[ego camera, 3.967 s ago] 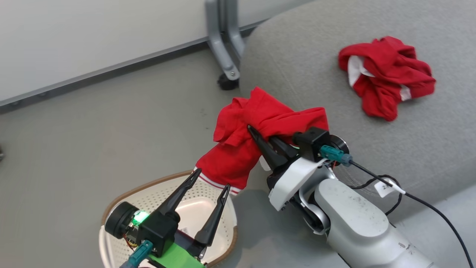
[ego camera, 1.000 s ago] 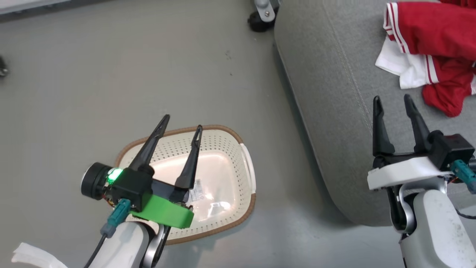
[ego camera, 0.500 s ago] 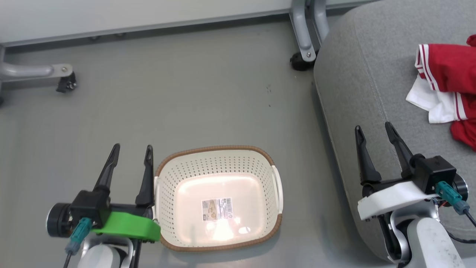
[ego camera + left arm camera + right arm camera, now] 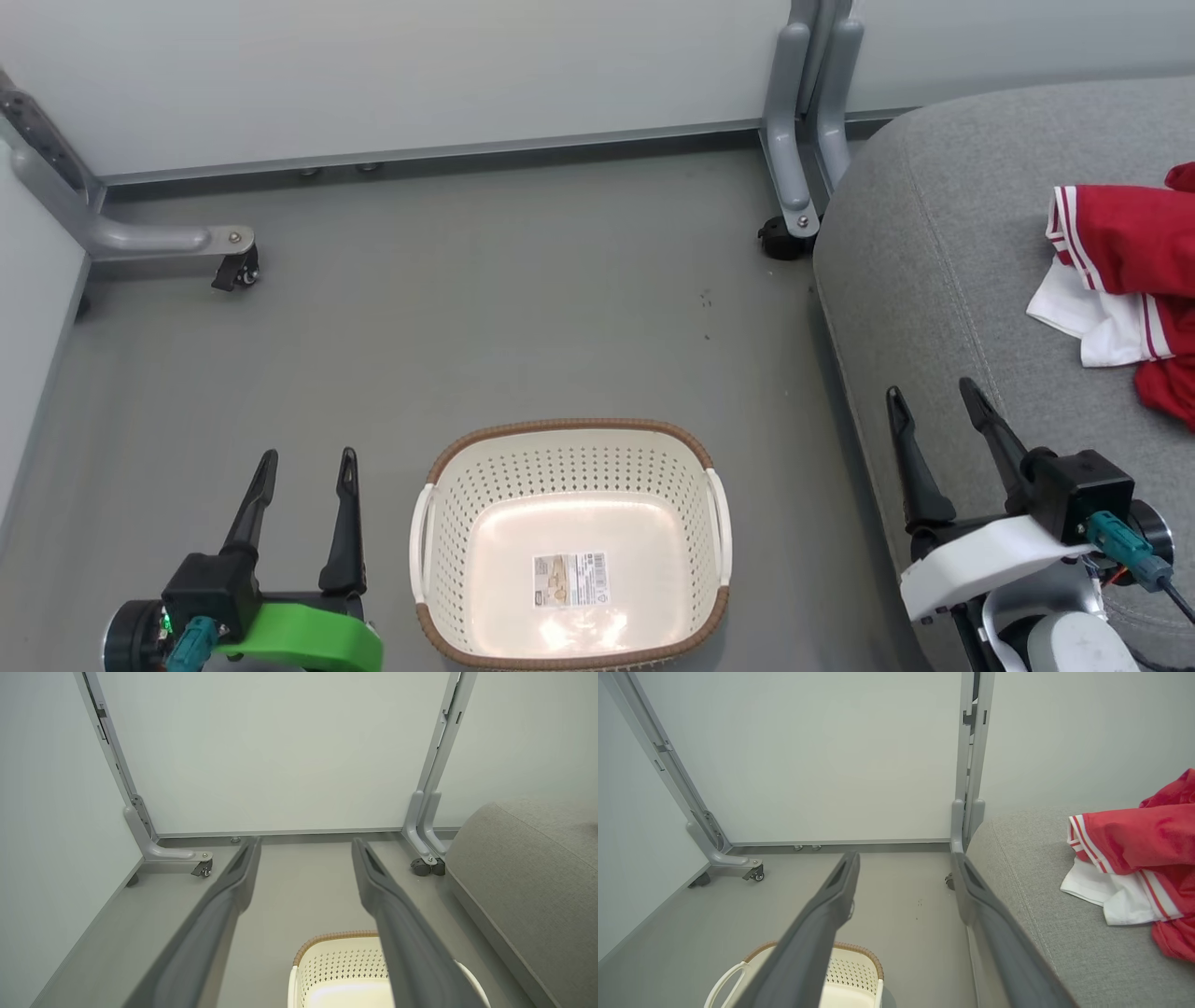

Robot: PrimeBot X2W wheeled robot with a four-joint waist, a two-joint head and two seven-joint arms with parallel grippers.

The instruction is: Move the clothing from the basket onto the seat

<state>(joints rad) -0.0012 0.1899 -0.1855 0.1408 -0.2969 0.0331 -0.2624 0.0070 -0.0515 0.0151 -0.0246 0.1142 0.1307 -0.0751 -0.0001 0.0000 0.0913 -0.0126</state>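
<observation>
left hand (image 4: pixel 309 455) moved off basket (image 4: pixel 569 425) | left, right hand (image 4: pixel 931 388) apart, empty | clothing (image 4: pixel 1120 243) on seat (image 4: pixel 924 233) | frame legs (image 4: pixel 794 168) behind

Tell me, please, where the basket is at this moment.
In the head view, the basket stands on the floor at lower centre, just right of the left gripper and left of the seat.

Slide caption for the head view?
Basket empty on floor; red clothing on grey seat; both end effectors open.
</observation>
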